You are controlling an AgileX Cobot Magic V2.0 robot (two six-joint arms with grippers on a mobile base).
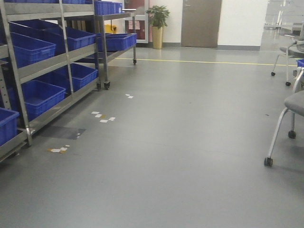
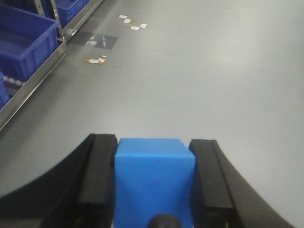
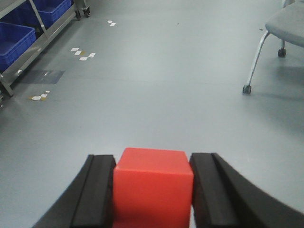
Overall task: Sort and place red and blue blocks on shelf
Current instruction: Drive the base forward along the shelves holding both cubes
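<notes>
My left gripper (image 2: 154, 142) is shut on the blue block (image 2: 154, 180), its black pads pressed against both sides, held above the grey floor. My right gripper (image 3: 153, 159) is shut on the red block (image 3: 153, 190) in the same way. The shelf (image 1: 47, 64), a steel rack holding large blue bins, stands along the left of the front view. Its lower rail also shows at the left of the left wrist view (image 2: 33, 80) and at the upper left of the right wrist view (image 3: 19, 59). Neither gripper shows in the front view.
Blue bins (image 1: 28, 47) fill the rack tiers. A second steel rack (image 1: 116, 33) stands further back. Grey wheeled chairs (image 1: 289, 109) stand at the right, one also in the right wrist view (image 3: 280, 23). White tape scraps (image 1: 102, 116) lie on the floor. A potted plant (image 1: 157, 26) and a door stand at the back.
</notes>
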